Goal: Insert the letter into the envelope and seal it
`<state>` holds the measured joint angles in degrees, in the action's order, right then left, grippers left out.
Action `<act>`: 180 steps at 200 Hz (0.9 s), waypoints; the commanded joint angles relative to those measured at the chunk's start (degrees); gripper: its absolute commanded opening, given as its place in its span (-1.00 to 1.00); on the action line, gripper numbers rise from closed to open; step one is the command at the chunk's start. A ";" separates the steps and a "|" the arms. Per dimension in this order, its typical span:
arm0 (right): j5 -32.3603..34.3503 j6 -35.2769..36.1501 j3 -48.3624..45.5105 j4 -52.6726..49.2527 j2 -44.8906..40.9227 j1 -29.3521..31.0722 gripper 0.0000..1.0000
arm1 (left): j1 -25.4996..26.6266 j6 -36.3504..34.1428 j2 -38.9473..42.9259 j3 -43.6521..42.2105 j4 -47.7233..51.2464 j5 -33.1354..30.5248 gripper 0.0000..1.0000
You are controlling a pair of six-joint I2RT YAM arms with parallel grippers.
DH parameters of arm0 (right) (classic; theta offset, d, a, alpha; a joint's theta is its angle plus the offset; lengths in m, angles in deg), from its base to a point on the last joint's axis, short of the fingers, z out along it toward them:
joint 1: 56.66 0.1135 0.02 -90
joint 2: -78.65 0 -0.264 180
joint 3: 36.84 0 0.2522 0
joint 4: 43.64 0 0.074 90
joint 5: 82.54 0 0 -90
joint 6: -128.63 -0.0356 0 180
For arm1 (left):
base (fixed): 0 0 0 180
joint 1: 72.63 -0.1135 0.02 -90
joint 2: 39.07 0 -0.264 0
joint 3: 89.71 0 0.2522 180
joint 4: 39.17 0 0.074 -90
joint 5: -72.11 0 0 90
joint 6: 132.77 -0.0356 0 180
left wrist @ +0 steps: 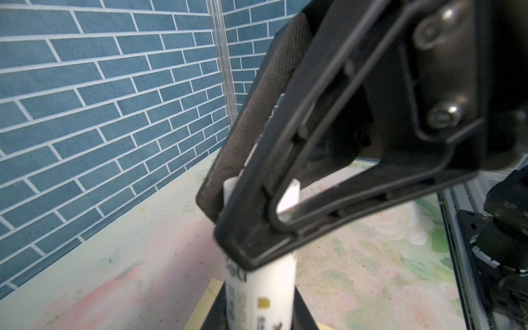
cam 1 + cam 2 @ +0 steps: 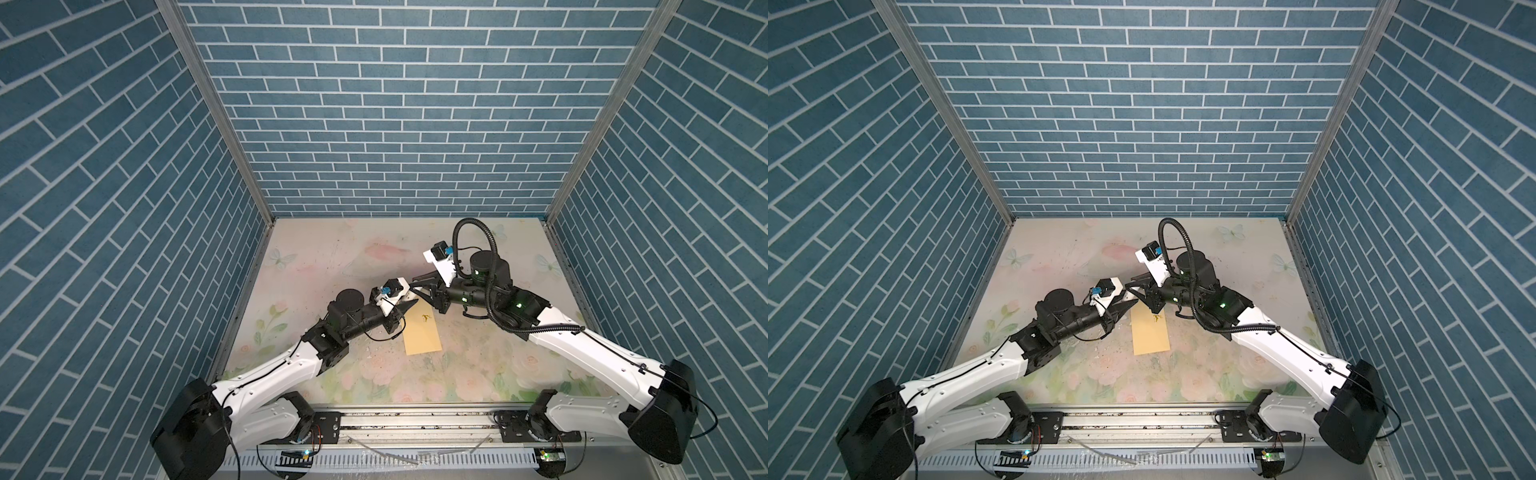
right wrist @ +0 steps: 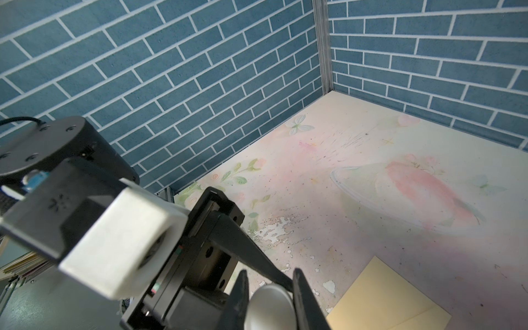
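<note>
Both grippers clamp one white tube [image 1: 265, 291], apparently glue: the left gripper pinches its body while the right gripper is closed on its end, probably to pull a cap. Beneath them the envelope [image 2: 422, 334] lies flat on the table [image 2: 332, 257], near edges unobstructed, bare surface all round; the letter is not visible, presumably inside

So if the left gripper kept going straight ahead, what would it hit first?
The right gripper, nose to nose with the left gripper; both appear clamped on one white tube. Probably no free room ahead.
</note>
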<state>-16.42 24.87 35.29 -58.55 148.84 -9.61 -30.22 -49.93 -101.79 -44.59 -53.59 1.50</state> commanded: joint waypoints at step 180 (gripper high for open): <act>28.23 1.23 1.55 -29.64 0.96 -31.57 0.84 | 0.30 5.95 -0.41 -4.04 -3.97 -1.45 -1.00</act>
<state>12.65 26.64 35.37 -84.30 145.65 -40.06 -30.11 -45.86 -101.88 -47.76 -55.80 0.45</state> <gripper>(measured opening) 0.920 0.280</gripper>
